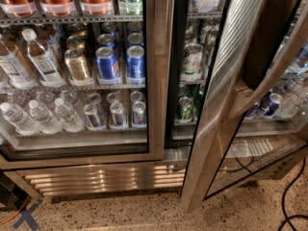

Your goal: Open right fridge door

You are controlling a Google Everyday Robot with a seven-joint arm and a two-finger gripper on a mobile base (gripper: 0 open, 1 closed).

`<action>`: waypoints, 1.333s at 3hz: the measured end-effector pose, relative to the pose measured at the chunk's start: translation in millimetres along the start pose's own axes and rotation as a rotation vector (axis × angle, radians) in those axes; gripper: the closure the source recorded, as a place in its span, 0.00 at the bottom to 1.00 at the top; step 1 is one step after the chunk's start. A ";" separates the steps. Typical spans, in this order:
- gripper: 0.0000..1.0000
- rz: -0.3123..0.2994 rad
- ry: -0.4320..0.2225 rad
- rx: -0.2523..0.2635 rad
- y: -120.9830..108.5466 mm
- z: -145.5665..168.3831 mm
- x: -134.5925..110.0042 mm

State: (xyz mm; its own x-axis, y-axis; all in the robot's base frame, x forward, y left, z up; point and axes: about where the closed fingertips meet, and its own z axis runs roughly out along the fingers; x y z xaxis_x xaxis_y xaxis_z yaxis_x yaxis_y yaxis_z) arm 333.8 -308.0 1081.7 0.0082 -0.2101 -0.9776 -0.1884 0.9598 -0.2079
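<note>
right fridge door (225, 95) — standing open, at right | gripper — out of view; jaws' state cannot be told

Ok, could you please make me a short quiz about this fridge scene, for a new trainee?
1. True or false: the tall glass right fridge door with the brushed-steel frame stands swung open.
2. Where is the end effector? A) on the door's handle B) not in view C) on the floor
3. Fill the gap: behind the closed left glass door, the blue cans stand on the ___ of the three visible shelves.
Key: 1 true; 2 B; 3 middle.
</note>
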 end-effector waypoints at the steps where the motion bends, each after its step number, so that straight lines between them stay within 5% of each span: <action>1: 0.00 0.037 0.000 0.082 -23.9 -13.9 0.9; 4: 0.00 0.012 -0.042 0.143 -42.8 -26.0 -21.2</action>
State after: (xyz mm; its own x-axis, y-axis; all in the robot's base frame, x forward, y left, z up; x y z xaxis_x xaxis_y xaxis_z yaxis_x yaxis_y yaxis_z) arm 316.2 -349.5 1112.2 0.0481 -0.1931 -0.9800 -0.0466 0.9796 -0.1953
